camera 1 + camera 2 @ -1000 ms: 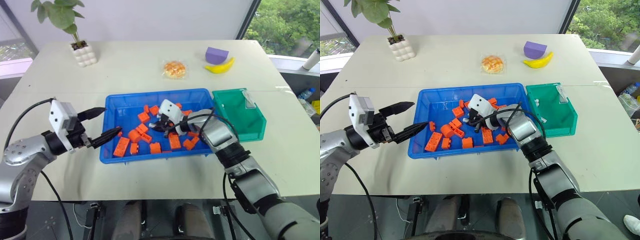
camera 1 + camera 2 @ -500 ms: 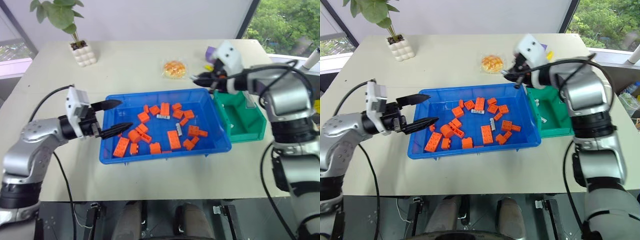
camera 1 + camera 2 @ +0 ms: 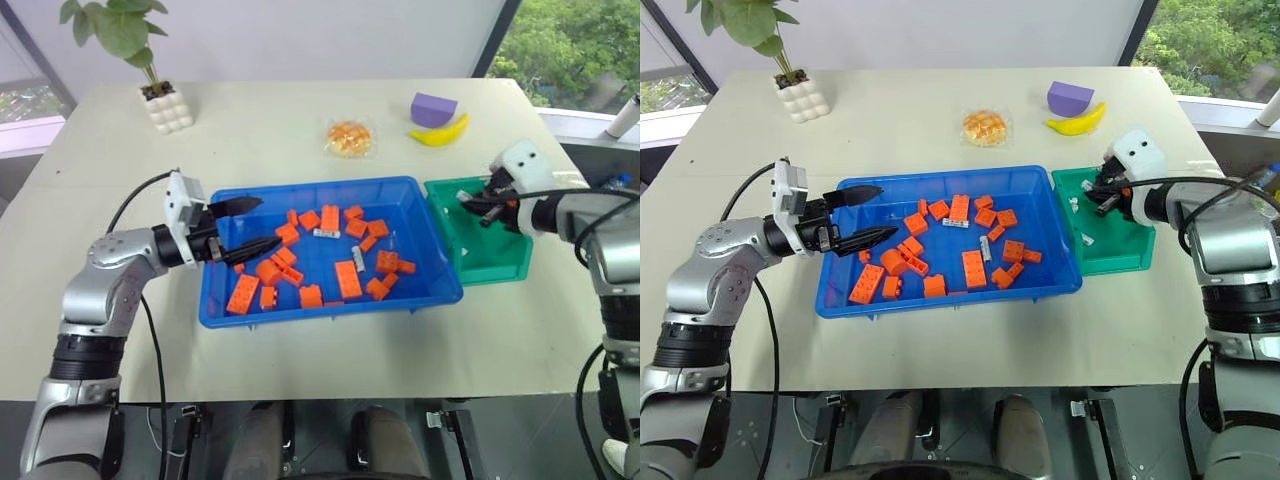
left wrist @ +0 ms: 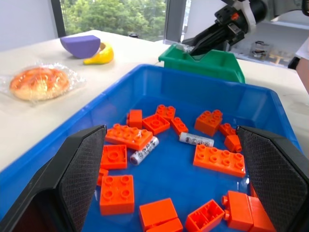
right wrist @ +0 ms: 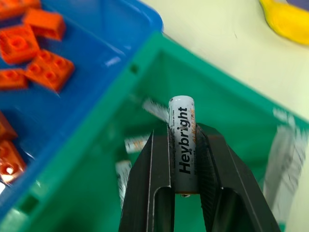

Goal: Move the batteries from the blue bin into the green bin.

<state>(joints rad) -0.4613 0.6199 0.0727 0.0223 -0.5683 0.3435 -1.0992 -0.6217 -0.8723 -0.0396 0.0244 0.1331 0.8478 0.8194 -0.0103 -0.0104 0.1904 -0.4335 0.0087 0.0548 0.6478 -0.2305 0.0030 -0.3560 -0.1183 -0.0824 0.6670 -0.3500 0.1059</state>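
Observation:
The blue bin (image 3: 330, 306) holds several orange bricks (image 3: 348, 279) and two batteries, one (image 3: 326, 233) near the middle and another (image 3: 385, 241) to its right. My left gripper (image 3: 262, 224) is open and level over the bin's left end; the left wrist view shows both batteries (image 4: 144, 151) (image 4: 196, 139) lying ahead of it. My right gripper (image 5: 182, 133) is shut on a white battery (image 5: 182, 140) and hovers over the green bin (image 3: 500, 270). A few batteries (image 5: 136, 143) lie on that bin's floor.
On the far half of the table are a potted plant (image 3: 166, 108), a wrapped bun (image 3: 350, 138), a purple block (image 3: 433, 108) and a banana (image 3: 440, 135). The green bin stands against the blue bin's right side, near the table's right edge.
My right gripper rose from among the bricks in the blue bin and swung right with a battery, arriving over the green bin. My left gripper edged right, over the blue bin's left rim.

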